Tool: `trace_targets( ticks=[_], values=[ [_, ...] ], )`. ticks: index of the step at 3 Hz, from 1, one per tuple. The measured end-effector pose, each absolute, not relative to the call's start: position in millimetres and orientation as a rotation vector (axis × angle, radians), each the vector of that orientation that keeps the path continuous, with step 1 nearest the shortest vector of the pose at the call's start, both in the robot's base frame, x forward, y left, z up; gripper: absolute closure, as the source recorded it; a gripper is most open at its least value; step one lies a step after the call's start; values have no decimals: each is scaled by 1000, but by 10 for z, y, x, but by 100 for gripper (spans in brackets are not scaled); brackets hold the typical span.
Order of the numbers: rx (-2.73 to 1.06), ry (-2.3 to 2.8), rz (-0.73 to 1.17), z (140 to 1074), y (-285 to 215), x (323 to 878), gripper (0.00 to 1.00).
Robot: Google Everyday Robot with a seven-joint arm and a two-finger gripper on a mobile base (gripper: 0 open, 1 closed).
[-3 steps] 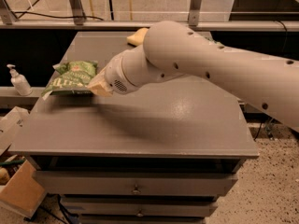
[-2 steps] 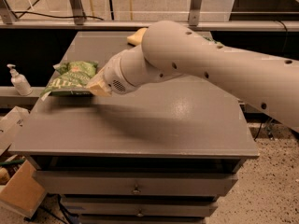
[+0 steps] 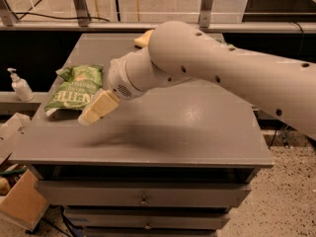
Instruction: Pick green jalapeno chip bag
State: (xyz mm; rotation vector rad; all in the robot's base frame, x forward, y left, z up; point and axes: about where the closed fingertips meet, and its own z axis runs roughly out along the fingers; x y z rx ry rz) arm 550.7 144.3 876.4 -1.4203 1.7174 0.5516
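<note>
The green jalapeno chip bag (image 3: 73,90) lies flat near the left edge of the grey table (image 3: 187,127), its white block lettering facing up. My gripper (image 3: 97,109) is at the end of the large white arm, which reaches in from the right. It hangs just above the table, right beside the bag's right front corner. I cannot tell whether it touches the bag.
A pale yellow object (image 3: 143,37) sits at the back of the table, partly hidden by the arm. A white pump bottle (image 3: 20,85) stands on a ledge to the left. Cardboard boxes (image 3: 19,201) lie on the floor at the front left. Drawers run below the tabletop.
The gripper has opened fully beside the bag. The bag still lies on the table.
</note>
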Motion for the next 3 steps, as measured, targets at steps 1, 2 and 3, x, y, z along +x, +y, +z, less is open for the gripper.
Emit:
trace_targets(
  ticks=[1,2,3],
  values=[
    [-1420,1717,552,8764,1443,5507,0],
    [-1414,1675,534,8800,1449,5520,0],
    [-1421,1620,495,8841,1486,5605,0]
  ],
)
